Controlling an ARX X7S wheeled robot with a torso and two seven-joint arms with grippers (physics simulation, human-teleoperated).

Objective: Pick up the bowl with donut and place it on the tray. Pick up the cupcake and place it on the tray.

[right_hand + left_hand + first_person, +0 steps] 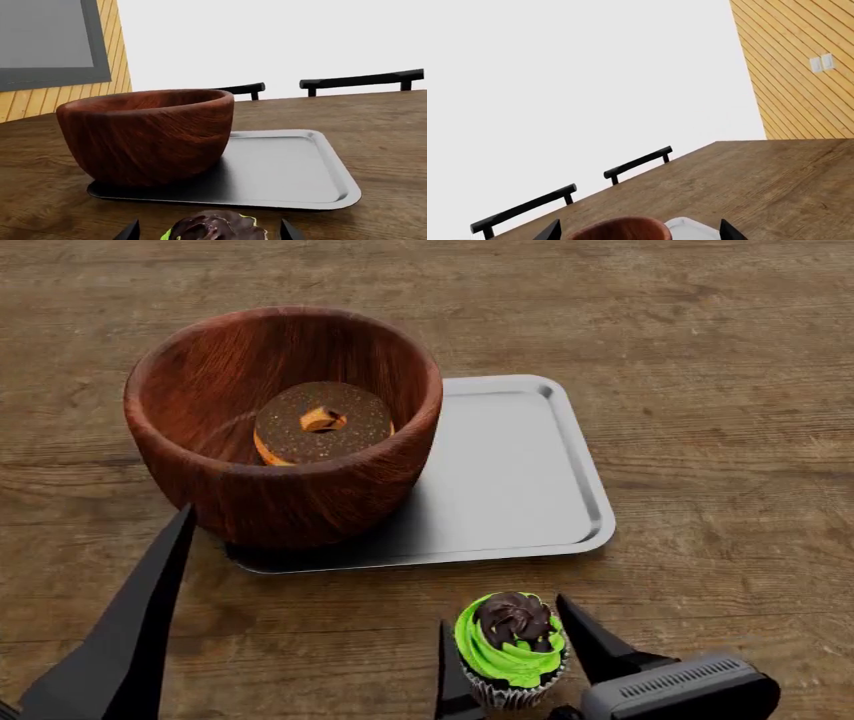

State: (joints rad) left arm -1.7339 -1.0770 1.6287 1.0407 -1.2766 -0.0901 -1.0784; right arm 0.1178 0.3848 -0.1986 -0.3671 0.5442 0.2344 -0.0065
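right pincer [514, 665] astride cupcake [511, 648] | wooden table [721, 330] | plank wall [800, 90]

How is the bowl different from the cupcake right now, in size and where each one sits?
The bowl is large, reddish-brown wood; the cupcake is small, with green frosting. The bowl sits on the tray at its left end; the cupcake is off it, over the table. No gripper holds the bowl; the cupcake sits between the right gripper fingers. Both are upright.

Wooden bowl [283, 455] with donut [324, 422] sits on the tray [514, 475] ahead; green cupcake [511, 648] stands upright between my right jaws.
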